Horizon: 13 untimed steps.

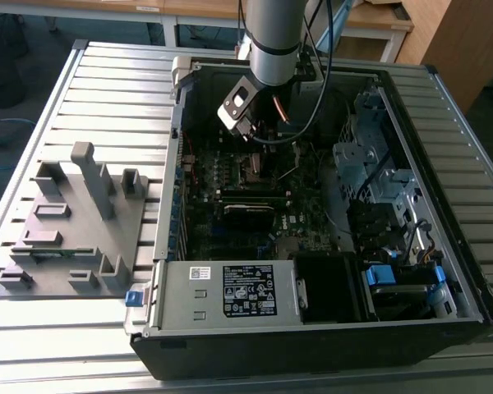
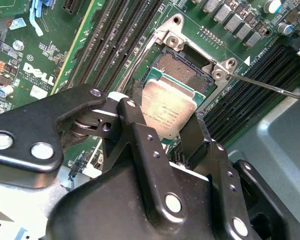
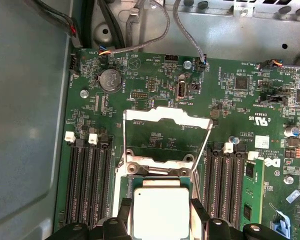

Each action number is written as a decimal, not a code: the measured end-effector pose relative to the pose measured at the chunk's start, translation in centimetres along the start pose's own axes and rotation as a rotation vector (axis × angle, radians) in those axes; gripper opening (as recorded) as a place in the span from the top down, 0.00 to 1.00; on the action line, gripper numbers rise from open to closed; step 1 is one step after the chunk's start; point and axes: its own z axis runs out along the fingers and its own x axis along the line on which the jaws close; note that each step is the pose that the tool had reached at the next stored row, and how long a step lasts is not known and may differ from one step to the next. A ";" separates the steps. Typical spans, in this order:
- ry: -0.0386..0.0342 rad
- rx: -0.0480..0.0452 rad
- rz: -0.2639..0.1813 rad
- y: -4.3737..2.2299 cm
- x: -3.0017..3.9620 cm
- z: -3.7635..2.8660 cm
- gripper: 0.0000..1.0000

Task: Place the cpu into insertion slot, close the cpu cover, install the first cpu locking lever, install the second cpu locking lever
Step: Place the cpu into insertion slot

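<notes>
The cpu (image 3: 160, 217), a silvery square, sits between my gripper's (image 3: 160, 204) two black fingers (image 3: 124, 215), which are shut on its opposite edges. It hangs low over the insertion slot (image 2: 182, 75), covering the slot's near half, with the dark pin field showing beyond it. I cannot tell whether it touches the slot. The cpu cover (image 3: 167, 116) stands swung open past the slot's far edge. Thin wire locking levers (image 3: 208, 142) run up beside the cover, and one lever (image 2: 270, 87) sticks out sideways. In the exterior view the gripper (image 1: 257, 150) reaches down into the computer case.
Black memory slots (image 3: 87, 180) flank the socket on both sides. Grey cables (image 3: 140, 30) cross the case wall beyond the board. In the exterior view a grey fixture plate (image 1: 74, 222) lies on the left of the slatted table, and the power supply (image 1: 230, 291) and drive cage (image 1: 370, 164) crowd the case.
</notes>
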 end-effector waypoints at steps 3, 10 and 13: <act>-0.0002 0.0000 0.004 0.00 0.00 0.00 0.46; -0.0005 -0.0001 0.013 0.00 0.00 0.00 0.46; -0.0006 -0.0002 0.017 0.00 0.00 0.00 0.46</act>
